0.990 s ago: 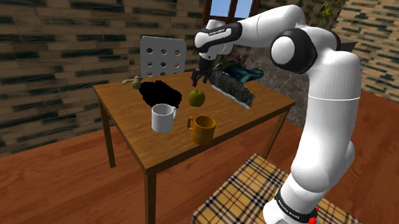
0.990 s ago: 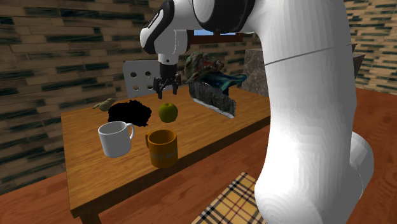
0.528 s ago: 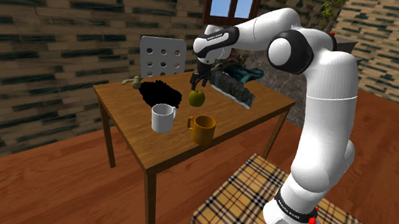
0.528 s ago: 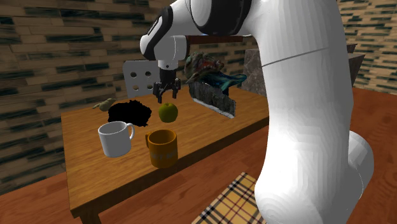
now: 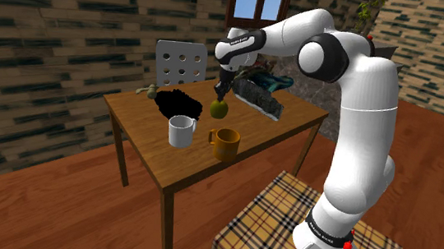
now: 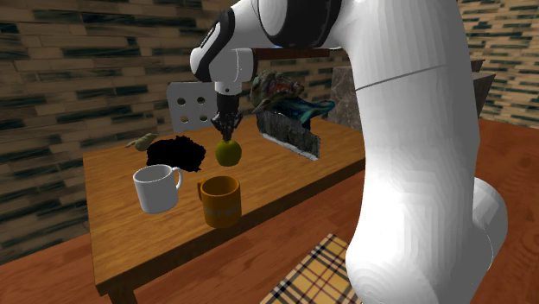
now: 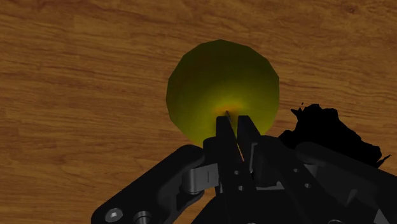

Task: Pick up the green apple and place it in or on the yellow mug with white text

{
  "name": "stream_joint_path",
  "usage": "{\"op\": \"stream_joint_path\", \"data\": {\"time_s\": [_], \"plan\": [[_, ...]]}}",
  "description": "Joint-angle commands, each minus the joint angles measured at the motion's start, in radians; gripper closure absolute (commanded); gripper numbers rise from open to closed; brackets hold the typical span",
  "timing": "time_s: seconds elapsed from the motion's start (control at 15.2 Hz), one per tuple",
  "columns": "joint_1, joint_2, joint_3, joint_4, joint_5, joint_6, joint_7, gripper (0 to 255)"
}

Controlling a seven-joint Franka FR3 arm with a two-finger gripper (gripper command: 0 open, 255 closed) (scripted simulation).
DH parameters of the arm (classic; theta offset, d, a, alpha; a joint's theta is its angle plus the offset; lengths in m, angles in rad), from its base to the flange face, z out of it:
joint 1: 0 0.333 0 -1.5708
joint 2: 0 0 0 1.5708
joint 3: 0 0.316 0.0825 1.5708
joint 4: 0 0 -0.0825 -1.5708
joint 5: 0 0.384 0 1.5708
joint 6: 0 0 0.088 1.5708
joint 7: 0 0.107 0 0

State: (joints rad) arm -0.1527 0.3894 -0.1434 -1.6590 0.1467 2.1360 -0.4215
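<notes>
Pinching the green apple [image 7: 222, 83] by its stem, the gripper [image 7: 234, 123] is closed above it. The yellow mug [image 6: 220, 200] stands near, beside a white mug [image 6: 155, 187].

Table [image 5: 141, 133] top: wood w/ clear grain, smooth, low sheen; floor [image 5: 64, 213] also wood planks, redder, slightly glossy; wall [image 5: 55, 31] rough-looking, matt, plank or brick n/d. Apple [image 7: 222, 83] skin smooth, soft shine near the stem; yellow mug [image 5: 226, 144] and white mug [image 5: 181, 130] smooth, satin finish, material n/d. Arm [image 5: 370, 116] shell glossy white, plastic-like; gripper [image 7: 233, 121] matt black w/ small metal-looking screw heads; stand [image 5: 269, 223] plaid-patterned, cloth-like, matt.
</notes>
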Motion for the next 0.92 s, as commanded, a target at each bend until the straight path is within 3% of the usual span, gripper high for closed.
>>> {"op": "stream_joint_path", "data": {"time_s": [0.0,0.33,0.86], "plan": [[0.0,0.0,0.0,0.0,0.0,0.0,0.0,255],[0.0,0.0,0.0,0.0,0.0,0.0,0.0,255],[0.0,-0.03,-0.004,0.064,-0.01,-0.094,0.012,255]]}}
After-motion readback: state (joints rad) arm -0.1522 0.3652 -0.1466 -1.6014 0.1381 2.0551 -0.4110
